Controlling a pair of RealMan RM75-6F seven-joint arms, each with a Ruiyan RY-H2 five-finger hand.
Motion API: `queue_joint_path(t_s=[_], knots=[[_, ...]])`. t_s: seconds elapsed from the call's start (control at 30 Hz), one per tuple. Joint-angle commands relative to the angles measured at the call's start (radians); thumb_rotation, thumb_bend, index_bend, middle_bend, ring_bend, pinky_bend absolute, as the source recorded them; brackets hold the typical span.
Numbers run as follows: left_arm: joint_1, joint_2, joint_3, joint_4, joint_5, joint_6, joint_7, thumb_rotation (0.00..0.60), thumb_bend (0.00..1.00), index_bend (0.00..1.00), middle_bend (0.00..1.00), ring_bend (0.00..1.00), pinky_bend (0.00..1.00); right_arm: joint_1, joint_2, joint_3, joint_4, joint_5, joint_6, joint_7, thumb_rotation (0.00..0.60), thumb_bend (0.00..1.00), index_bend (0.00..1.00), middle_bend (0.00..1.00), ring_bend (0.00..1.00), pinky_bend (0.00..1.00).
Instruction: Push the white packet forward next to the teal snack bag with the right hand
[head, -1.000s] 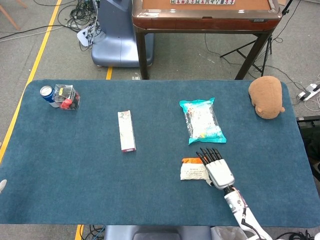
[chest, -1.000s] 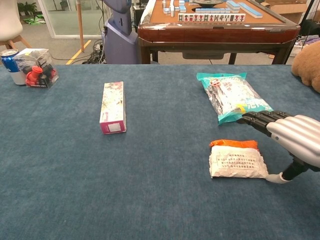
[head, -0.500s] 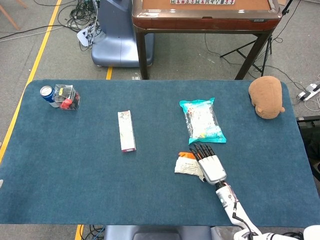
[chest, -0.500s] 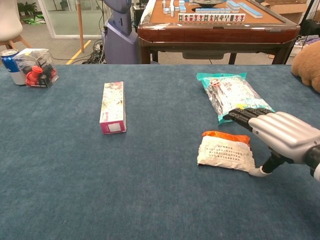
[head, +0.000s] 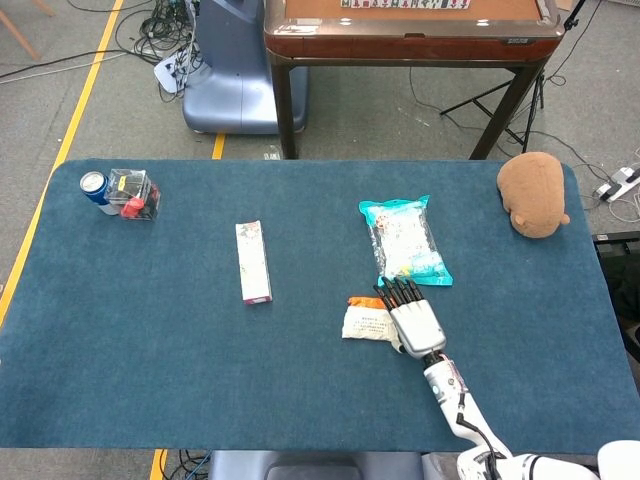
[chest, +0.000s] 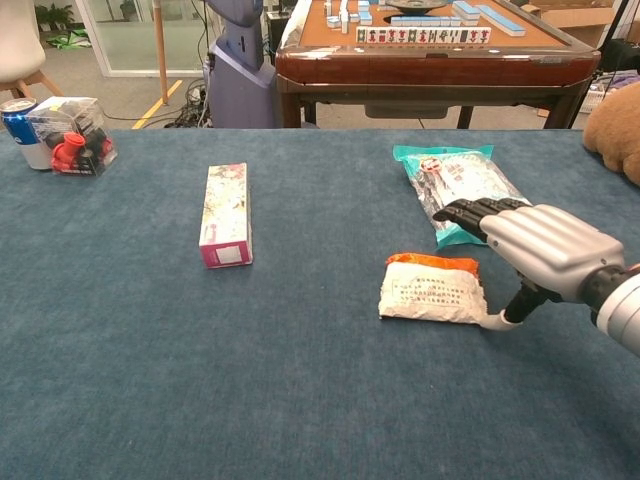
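The white packet (head: 364, 322) (chest: 432, 293), with an orange strip along its far edge, lies flat on the blue table just in front of and slightly left of the teal snack bag (head: 404, 240) (chest: 462, 189). My right hand (head: 413, 320) (chest: 536, 246) is at the packet's right side, fingers stretched forward together with their dark tips over the bag's near corner. Its thumb touches the packet's right edge. The hand holds nothing. My left hand is out of both views.
A pink-and-white box (head: 254, 262) (chest: 226, 213) lies left of centre. A blue can (head: 93, 186) (chest: 20, 120) and a clear box of red items (head: 133, 192) (chest: 75, 135) stand far left. A brown plush (head: 533, 193) sits far right. A wooden table (chest: 430, 60) stands beyond.
My right hand has swept left and a little forward, sliding the white packet left and closer to the teal bag's near end.
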Motion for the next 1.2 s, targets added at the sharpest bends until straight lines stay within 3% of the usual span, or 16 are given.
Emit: queue_joint_path(t_s=[0.03, 1.2], knots=[[0.0, 0.001, -0.001, 0.002, -0.002, -0.002, -0.004, 0.6, 0.2, 0.29, 0.31, 0.21, 0.41, 0.011, -0.007, 0.01, 0.006, 0.014, -0.006, -0.009, 0.6, 0.0, 0.08, 0.02, 0.0, 0.08], [0.008, 0.011, -0.017, 0.037, -0.04, -0.032, -0.069, 0.6, 0.2, 0.29, 0.31, 0.21, 0.41, 0.19, -0.149, 0.124, 0.109, 0.182, -0.074, -0.087, 0.6, 0.0, 0.08, 0.02, 0.0, 0.08]])
